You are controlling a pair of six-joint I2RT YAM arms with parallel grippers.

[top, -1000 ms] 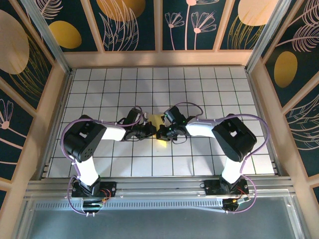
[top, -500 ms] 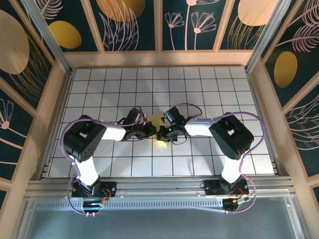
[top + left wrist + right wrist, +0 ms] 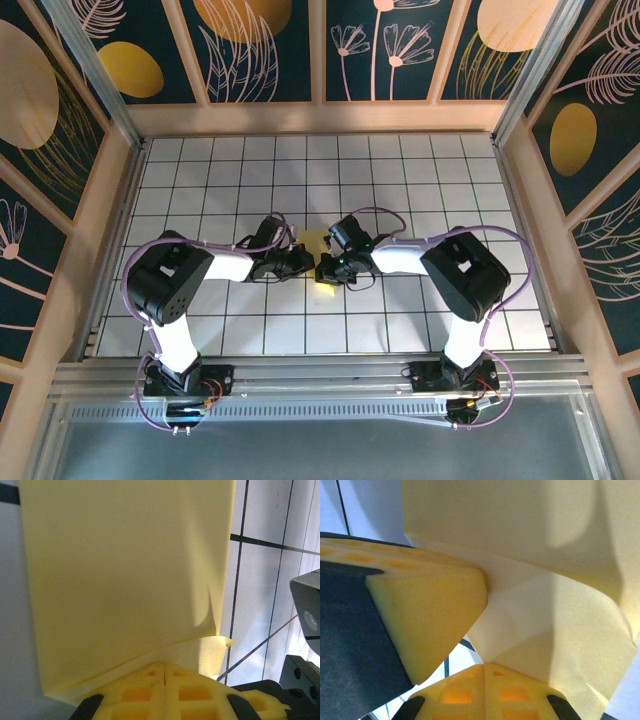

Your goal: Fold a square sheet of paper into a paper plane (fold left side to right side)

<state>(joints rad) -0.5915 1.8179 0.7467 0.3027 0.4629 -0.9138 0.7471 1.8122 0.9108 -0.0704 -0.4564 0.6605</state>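
Sheet position: the square sheet of paper [image 3: 316,243] is being held at the middle of the tabletop [image 3: 420,180], between the two pincers, with part of it raised off the white grid.
Left pincer: the left pincer [image 3: 165,672] is being clenched on the sheet's near edge; its yellow pads are being pressed together with the paper running into the seam.
Right pincer: the right pincer [image 3: 485,672] is likewise being squeezed closed on the paper, just beside the left one.
Fold state: one layer is being doubled over another; overlapping flaps are being shown in the right wrist view.
Weight: the sheet is being judged as almost weightless, so little clamping force is being called for.
Stiffness: it is being judged as limp. The free area is bowing and is being expected to sag or flutter.
Surface: it is being judged as smooth and liable to slide on the tabletop.
Fragility: tearing or stray creasing is being risked if the pincers are pulled apart.
Where to take hold: edges and corners are being favoured, pinched shallowly, with the crease line left free.
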